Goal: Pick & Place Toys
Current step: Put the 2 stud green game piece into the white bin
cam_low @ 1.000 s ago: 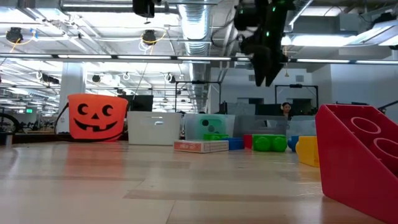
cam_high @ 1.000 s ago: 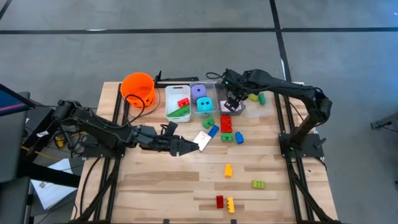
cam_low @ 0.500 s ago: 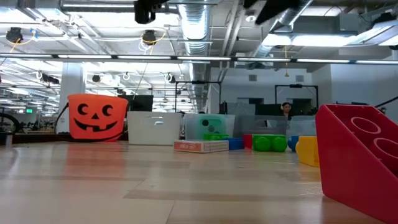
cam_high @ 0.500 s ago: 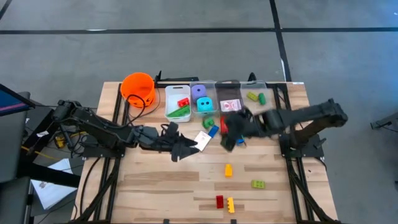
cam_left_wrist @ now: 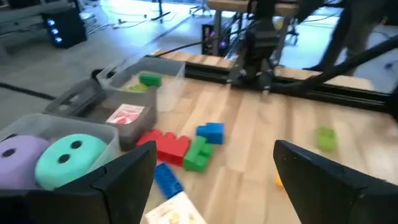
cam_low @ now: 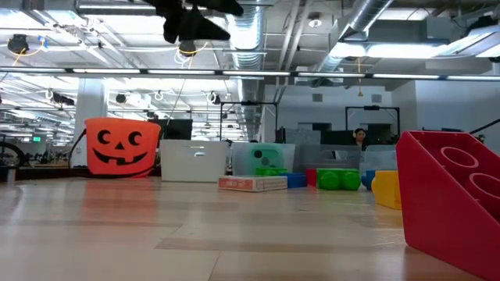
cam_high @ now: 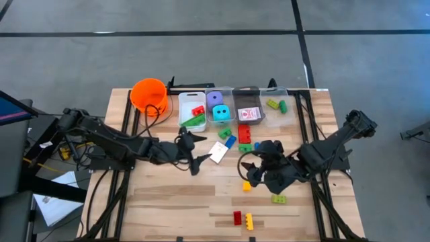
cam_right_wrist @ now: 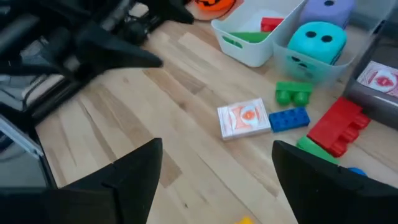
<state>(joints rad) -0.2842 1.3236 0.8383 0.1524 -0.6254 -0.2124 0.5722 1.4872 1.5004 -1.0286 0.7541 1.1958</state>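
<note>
1. The left gripper [cam_high: 195, 153] is hovering above the table [cam_high: 168, 202] with its fingers spread apart and nothing between them
2. A red-and-white card box [cam_high: 218, 151] is lying flat on the wood just ahead of those fingertips, with a blue brick [cam_high: 230, 142] touching its far corner
3. The right gripper [cam_high: 254, 171] is hanging high over the middle of the table, fingers wide apart and holding nothing
4. A yellow brick [cam_high: 246, 184] is sitting well below its fingertips, and a light green brick [cam_high: 278, 199] is lying a little further out, near the arm
5. Ahead of the right gripper a red brick [cam_right_wrist: 336, 126], a green brick [cam_right_wrist: 293, 93] and a teal die [cam_right_wrist: 319, 40] in its clear bin are showing
6. A red brick [cam_high: 237, 217] and a yellow brick [cam_high: 250, 221] are resting side by side near the table's front edge, well apart from both grippers
</note>
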